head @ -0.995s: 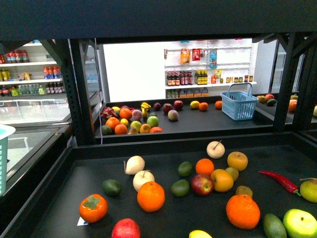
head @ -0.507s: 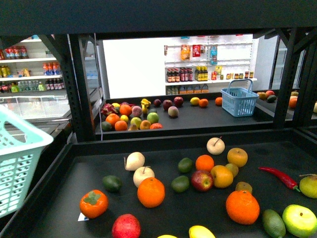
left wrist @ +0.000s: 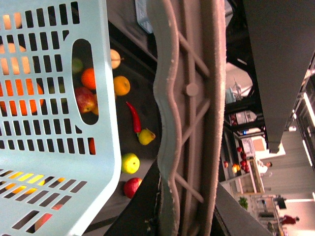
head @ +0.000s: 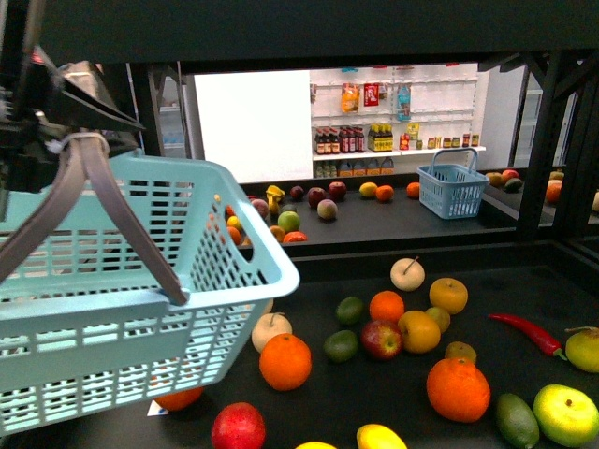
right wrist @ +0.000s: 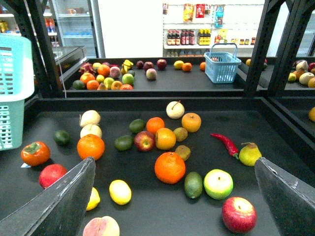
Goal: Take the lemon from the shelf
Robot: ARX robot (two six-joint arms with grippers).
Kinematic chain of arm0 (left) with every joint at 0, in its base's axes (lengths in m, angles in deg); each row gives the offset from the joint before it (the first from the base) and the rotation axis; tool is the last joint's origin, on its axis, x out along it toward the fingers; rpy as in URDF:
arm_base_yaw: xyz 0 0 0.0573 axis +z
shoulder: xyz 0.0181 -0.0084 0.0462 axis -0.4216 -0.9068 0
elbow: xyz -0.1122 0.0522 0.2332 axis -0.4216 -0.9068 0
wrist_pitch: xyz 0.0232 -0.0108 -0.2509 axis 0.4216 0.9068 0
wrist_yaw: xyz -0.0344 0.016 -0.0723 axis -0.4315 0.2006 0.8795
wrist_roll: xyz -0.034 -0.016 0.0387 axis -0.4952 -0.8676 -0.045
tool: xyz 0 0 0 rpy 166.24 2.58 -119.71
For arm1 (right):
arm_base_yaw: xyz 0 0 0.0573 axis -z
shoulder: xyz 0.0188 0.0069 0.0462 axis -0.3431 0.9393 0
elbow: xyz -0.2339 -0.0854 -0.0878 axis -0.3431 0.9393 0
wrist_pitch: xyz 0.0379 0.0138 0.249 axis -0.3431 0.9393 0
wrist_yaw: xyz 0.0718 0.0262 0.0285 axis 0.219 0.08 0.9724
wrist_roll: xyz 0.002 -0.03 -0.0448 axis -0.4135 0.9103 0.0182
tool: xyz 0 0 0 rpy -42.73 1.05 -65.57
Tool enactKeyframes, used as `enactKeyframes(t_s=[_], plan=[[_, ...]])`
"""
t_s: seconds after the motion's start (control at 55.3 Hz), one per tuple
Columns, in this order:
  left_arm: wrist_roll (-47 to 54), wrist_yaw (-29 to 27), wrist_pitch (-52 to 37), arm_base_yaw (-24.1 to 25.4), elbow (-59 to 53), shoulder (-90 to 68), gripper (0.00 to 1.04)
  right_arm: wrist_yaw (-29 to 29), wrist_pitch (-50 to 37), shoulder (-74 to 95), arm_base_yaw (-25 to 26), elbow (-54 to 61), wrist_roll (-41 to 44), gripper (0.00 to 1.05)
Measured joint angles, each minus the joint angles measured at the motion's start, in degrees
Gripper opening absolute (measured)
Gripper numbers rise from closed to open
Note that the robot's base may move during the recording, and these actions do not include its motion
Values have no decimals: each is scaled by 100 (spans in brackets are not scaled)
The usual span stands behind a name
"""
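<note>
lemon (right wrist: 120, 191) on shelf (right wrist: 152, 212), long axis level

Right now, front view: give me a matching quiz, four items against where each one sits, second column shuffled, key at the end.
Items:
1. lemon
2. red chili
3. light-blue basket
4. small blue basket

Places:
A. standing on the farther shelf
B. at the front edge of the near shelf
C. lifted above the near shelf, on the left
D. lying on the right part of the near shelf

Pairs: 1-B, 2-D, 3-C, 4-A
</note>
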Motion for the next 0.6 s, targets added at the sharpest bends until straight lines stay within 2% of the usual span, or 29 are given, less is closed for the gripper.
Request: enactKeyframes(t_s=[0.217,0.597], plan=[[186,109,-24,-664,245,-361,14,0,0,0,0,0,2,97],[273,-9,-160,-1211,647,-702,14,0,0,0,0,0,2,97]])
